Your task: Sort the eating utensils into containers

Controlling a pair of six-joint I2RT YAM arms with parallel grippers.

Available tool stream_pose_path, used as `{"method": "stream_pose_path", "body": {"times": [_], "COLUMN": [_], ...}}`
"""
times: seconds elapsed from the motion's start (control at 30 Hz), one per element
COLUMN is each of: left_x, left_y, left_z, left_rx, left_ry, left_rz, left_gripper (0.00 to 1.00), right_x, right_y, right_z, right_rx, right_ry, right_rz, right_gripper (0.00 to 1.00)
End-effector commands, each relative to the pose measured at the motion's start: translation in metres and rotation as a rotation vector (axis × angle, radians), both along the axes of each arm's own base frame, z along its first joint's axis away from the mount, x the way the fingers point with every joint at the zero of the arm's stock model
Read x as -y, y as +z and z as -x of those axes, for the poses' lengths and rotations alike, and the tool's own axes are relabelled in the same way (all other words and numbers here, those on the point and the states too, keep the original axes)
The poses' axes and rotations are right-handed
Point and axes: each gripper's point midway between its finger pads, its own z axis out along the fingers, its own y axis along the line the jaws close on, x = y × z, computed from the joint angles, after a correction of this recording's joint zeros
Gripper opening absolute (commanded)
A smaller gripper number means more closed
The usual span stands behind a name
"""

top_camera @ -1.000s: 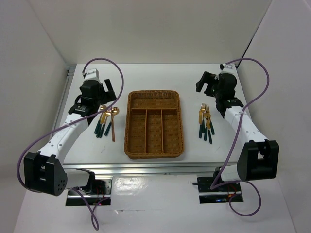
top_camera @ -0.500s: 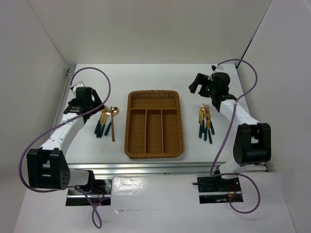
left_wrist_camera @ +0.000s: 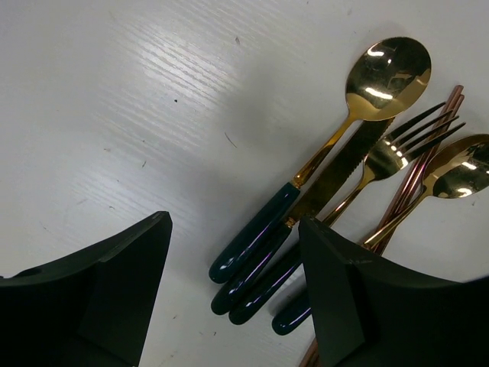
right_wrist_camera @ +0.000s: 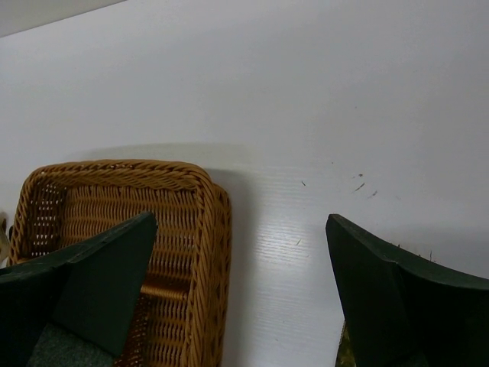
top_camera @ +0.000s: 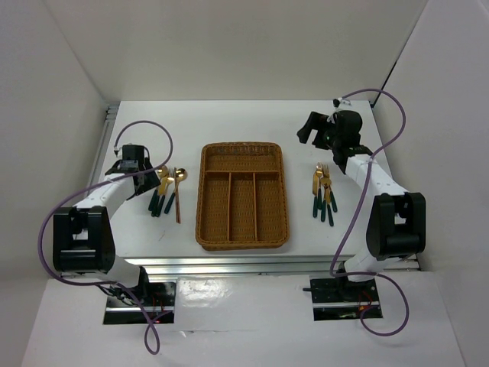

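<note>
The woven wicker tray (top_camera: 243, 229) lies in the middle of the table with its slots bare. One pile of gold and dark green utensils (top_camera: 163, 191) with copper chopsticks (top_camera: 177, 205) lies left of it, and another pile (top_camera: 323, 193) lies right of it. My left gripper (top_camera: 147, 177) is open and low over the left pile's near end. In the left wrist view the green handles (left_wrist_camera: 252, 248) lie between my fingers (left_wrist_camera: 99, 290), with a spoon (left_wrist_camera: 386, 69), a knife (left_wrist_camera: 344, 172), a fork (left_wrist_camera: 409, 138) and chopsticks (left_wrist_camera: 416, 180) beyond. My right gripper (top_camera: 310, 131) is open, empty and raised beyond the right pile.
The right wrist view shows the tray's far right corner (right_wrist_camera: 202, 222) and bare white table (right_wrist_camera: 306, 138) between the open fingers (right_wrist_camera: 397, 306). White walls stand on three sides. A metal rail (top_camera: 103, 145) runs along the table's left edge.
My left arm has folded back and brought its gripper down over the handles of the left pile. My right arm has folded in and its gripper has shifted a little left, still raised.
</note>
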Motion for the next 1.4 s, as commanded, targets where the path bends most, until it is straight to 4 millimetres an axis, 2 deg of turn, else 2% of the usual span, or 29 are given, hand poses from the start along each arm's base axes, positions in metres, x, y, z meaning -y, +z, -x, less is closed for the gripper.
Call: {"method": "stream_pose_path", "body": {"times": [0.0, 0.2, 0.33, 0.5, 0.63, 0.77, 0.97, 1.1, 1.37], "left_x": [-0.001, 0.002, 0.001, 0.004, 0.007, 0.007, 0.009, 0.008, 0.003], "left_y": [0.001, -0.014, -0.018, -0.02, -0.022, -0.029, -0.039, -0.044, -0.052], "left_z": [-0.005, -0.004, -0.006, -0.007, -0.01, -0.013, -0.013, -0.017, -0.015], "left_rx": [0.029, -0.007, -0.02, -0.021, -0.026, -0.041, -0.069, -0.081, -0.122], "left_ry": [-0.032, -0.062, -0.069, -0.088, -0.109, -0.109, -0.114, -0.114, -0.09], "left_rz": [-0.008, -0.002, -0.006, 0.006, 0.016, 0.018, 0.029, 0.031, 0.014], "left_gripper": [0.81, 0.75, 0.74, 0.73, 0.71, 0.67, 0.63, 0.56, 0.32], "right_x": [0.005, 0.007, 0.009, 0.008, 0.008, 0.01, 0.012, 0.012, 0.012], "right_y": [0.022, 0.017, 0.011, 0.015, 0.011, 0.004, 0.007, 0.007, 0.002], "right_z": [-0.013, -0.014, -0.014, -0.016, -0.017, -0.017, -0.018, -0.018, -0.019], "right_rx": [0.074, 0.065, 0.047, 0.056, 0.047, 0.028, 0.028, 0.028, 0.019], "right_ry": [-0.013, -0.024, -0.033, -0.033, -0.033, -0.042, -0.051, -0.051, -0.05], "right_rz": [0.021, 0.026, 0.031, 0.03, 0.031, 0.036, 0.04, 0.04, 0.04], "right_gripper": [1.0, 1.0, 1.0, 1.0, 1.0, 1.0, 1.0, 1.0, 1.0]}}
